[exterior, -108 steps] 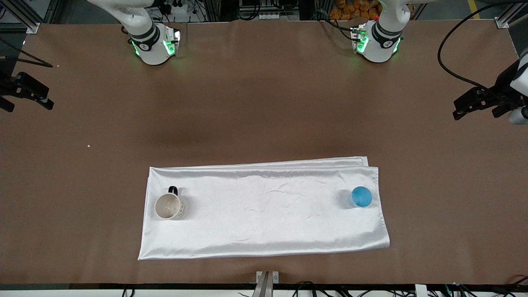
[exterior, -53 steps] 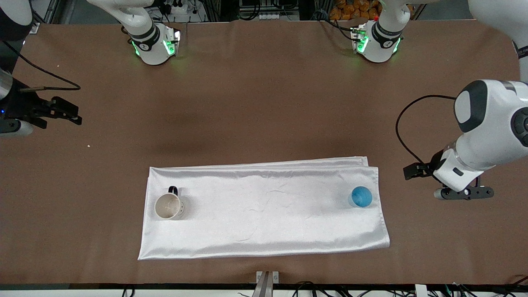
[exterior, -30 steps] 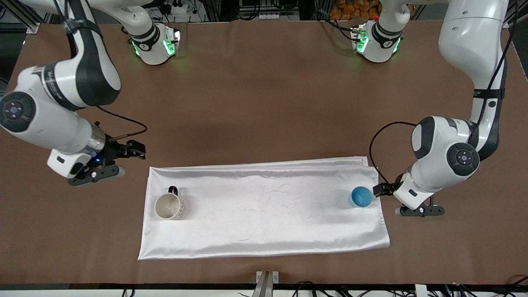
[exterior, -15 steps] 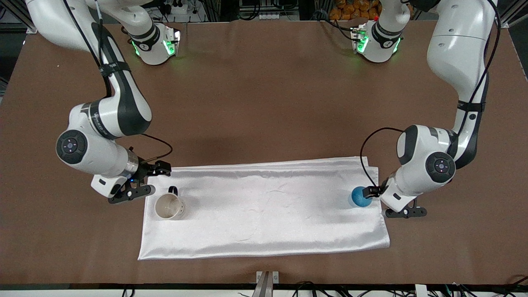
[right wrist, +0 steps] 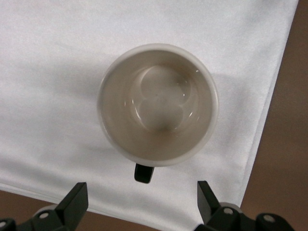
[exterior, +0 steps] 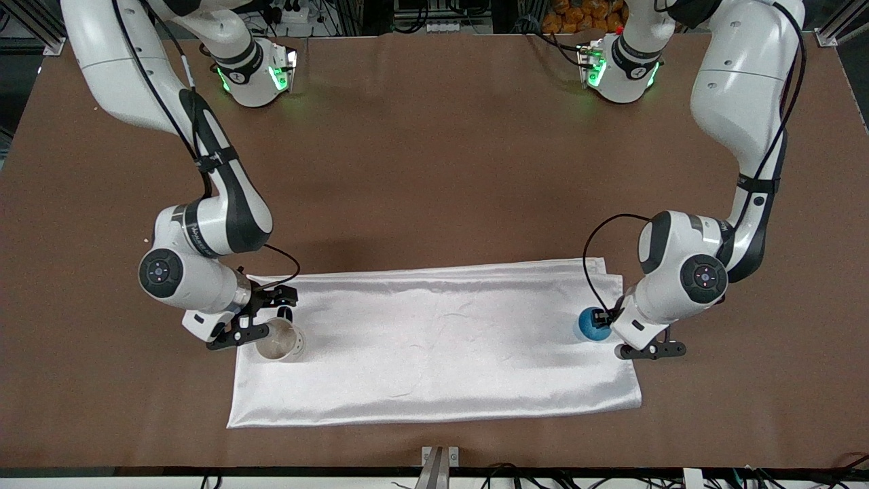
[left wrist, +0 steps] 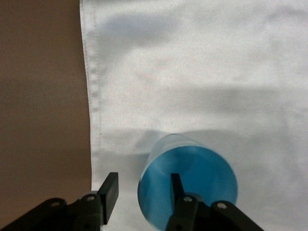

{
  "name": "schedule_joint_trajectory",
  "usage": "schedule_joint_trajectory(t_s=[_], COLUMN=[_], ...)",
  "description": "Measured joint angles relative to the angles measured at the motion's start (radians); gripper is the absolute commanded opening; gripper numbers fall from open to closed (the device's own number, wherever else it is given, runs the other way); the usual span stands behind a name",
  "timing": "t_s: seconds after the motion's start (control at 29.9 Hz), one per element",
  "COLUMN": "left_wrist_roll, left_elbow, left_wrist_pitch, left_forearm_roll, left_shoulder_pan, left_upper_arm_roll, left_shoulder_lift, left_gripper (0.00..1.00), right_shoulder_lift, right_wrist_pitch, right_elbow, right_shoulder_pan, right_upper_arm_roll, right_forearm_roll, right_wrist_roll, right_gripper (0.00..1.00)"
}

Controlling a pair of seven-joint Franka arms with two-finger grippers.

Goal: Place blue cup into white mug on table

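Both my arms came in from the bench ends since the earlier frames. Left tool (left wrist: 142,195) sat at the blue cup (exterior: 592,324), fingers apart — one inside the rim, one outside, not clamped. Right tool (right wrist: 139,202) hung over the white mug (exterior: 277,339), fingers spread wide. Cup and mug stood upright at either end of the white cloth (exterior: 434,346) on the bench (exterior: 434,170), well apart.

One blue cup (exterior: 592,324); one white mug (exterior: 280,341); one white cloth (exterior: 434,346); one table (exterior: 434,170); two grippers.
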Motion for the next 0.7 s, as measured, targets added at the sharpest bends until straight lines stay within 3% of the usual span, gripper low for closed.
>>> schedule_joint_trajectory(t_s=[0.27,0.7], left_wrist_roll=[-0.057,-0.068], left_elbow=[0.0,0.005], left_wrist_pitch=[0.009,0.014], left_forearm_roll=[0.043,0.052], left_shoulder_pan=[-0.025,-0.026], left_upper_arm_roll=[0.0,0.004], left_shoulder_lift=[0.015,0.018], left_gripper=[0.0,0.0], right_shoulder_lift=[0.028,0.108], right_wrist_pitch=[0.03,0.051], right_elbow=[0.007,0.064], right_shoulder_pan=[0.0,0.0], right_upper_arm_roll=[-0.003,-0.005], right_forearm_roll=[0.0,0.0], right_wrist_roll=[0.022,0.164], right_gripper=[1.0,1.0])
